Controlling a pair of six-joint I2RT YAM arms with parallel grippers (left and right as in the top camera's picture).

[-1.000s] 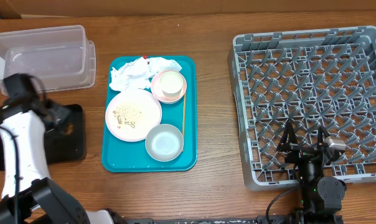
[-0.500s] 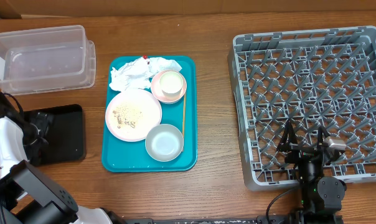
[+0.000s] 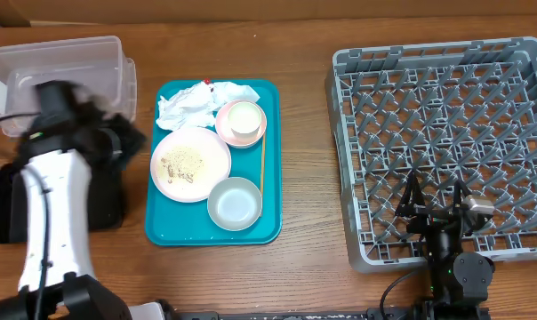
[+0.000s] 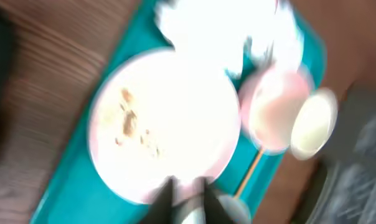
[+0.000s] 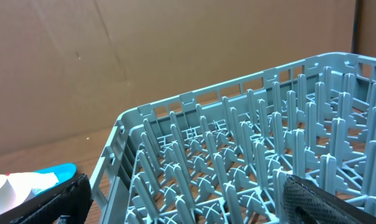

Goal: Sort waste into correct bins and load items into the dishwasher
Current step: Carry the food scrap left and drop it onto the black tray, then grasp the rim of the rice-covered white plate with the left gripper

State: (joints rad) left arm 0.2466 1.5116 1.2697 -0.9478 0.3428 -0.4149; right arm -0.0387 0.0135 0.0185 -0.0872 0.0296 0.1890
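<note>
Left end effector point(image 3: 119, 142), at the counter's point(image 3: 304, 267) left edge half a second ago, now sits motion-blurred between the clear tub point(image 3: 91, 44) and the teal tray point(image 3: 162, 227); whether it is clenched or released cannot be told. Right end effector point(image 3: 433, 203) is unmoved, fingers spread over the dish rack point(image 3: 446, 107). The pink plate point(image 3: 190, 163) remains on the tray.

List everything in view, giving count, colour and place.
table: 1, brown wood, under everything
dish rack: 1, grey, right side
tub: 1, clear, far left corner
black tray: 1, left edge, partly hidden
teal tray: 1, centre-left
napkins: crumpled bunch, white, far end of teal tray
wrapper: 1, red-and-white, beside napkins
plate: 1, pale pink, on teal tray
food scraps: scattered, whitish-brown, on plate
dish: 1, pink, right of napkins
cup: 1, white, on dish
bowl: 1, blue-grey, near end of teal tray
stick: 1, tan, along teal tray's right side
left end effector: 1, blurred, at teal tray's left edge
right end effector: 1, black, open, over rack's near edge
</note>
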